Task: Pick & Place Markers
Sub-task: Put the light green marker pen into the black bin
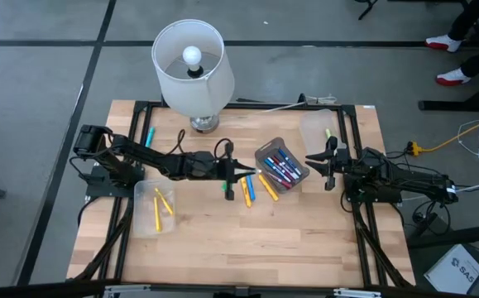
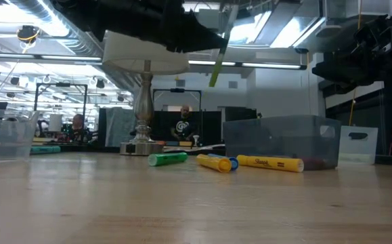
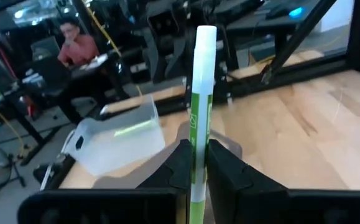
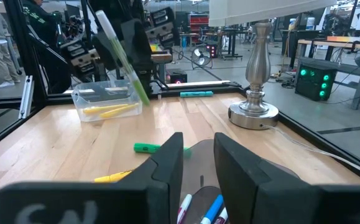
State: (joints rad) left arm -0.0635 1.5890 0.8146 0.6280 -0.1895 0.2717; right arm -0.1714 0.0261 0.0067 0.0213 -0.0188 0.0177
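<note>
Green marker (image 3: 201, 112) pinched upright in the left hand (image 3: 195, 163), lifted above mid-surface (image 1: 222, 240). Loose markers (image 1: 256, 189) lie beneath it, just beside the dark bin (image 1: 282, 165). Right hand (image 4: 198, 163) hovers over that bin, fingers slightly spread, gripping nothing.

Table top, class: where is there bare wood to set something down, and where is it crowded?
The near strip of the table, below the bin with yellow markers and the loose markers, is bare. So is the stretch between lamp and the clear bin at the far right. The middle is crowded: dark bin, left claw, right claw.
</note>
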